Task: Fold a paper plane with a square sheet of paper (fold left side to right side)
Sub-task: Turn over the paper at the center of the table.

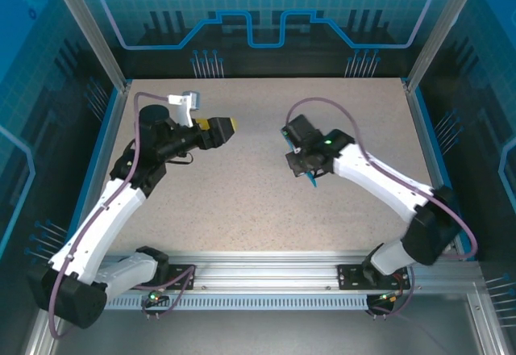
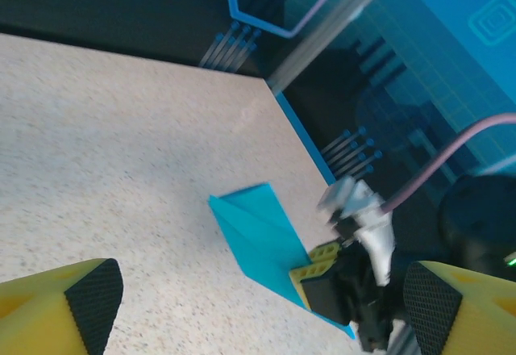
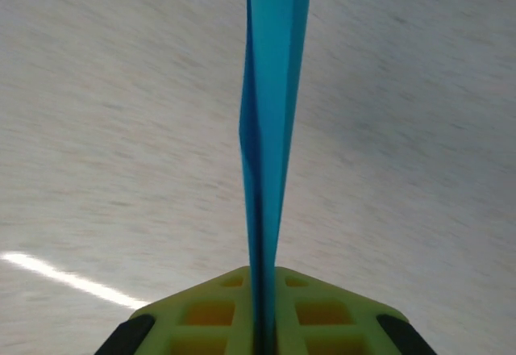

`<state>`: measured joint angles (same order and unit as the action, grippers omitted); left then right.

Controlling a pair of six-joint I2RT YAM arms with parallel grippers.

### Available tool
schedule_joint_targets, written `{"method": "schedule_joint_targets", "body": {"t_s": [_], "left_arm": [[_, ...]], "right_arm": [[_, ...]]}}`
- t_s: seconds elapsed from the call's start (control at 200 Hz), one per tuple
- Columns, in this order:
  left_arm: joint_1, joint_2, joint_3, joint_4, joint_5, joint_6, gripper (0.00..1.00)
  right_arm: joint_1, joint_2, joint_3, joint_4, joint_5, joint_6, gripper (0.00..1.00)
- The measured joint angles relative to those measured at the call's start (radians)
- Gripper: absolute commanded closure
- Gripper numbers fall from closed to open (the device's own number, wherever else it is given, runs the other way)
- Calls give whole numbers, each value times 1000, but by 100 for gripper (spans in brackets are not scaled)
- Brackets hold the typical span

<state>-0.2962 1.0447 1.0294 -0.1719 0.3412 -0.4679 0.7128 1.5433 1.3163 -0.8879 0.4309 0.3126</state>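
While the right gripper (image 3: 262, 327) pinched the folded blue paper (image 2: 256, 232) on its edge, middle right of the top view, the left gripper (image 1: 229, 127) hung wide open, so the fold seemed half done and probably needed pressing flat next.

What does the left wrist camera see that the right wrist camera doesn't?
The left wrist view gives the folded blue paper from the side, a pointed wedge, plus the open left gripper and the blue back wall. The right wrist view gives the paper edge-on, a thin strip rising from between the fingers. Both have the paper, the right gripper shut on it, and the speckled table.
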Motion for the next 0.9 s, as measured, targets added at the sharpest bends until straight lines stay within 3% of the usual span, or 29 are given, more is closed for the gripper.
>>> {"method": "schedule_joint_targets", "body": {"t_s": [0.175, 0.385, 0.485, 0.58, 0.9], "left_arm": [[2, -29, 0, -6, -84, 0, 7], [5, -29, 0, -18, -115, 0, 7], [5, -26, 0, -21, -118, 0, 7], [6, -13, 0, -28, -118, -1, 7], [10, 87, 3, -60, -116, -34, 7]], "right_arm": [[103, 267, 100, -201, 304, 8, 86], [193, 509, 198, -329, 444, 13, 84], [219, 578, 219, -342, 435, -5, 81], [235, 613, 226, -340, 373, -36, 71], [237, 550, 183, -260, 117, -93, 18]]}}
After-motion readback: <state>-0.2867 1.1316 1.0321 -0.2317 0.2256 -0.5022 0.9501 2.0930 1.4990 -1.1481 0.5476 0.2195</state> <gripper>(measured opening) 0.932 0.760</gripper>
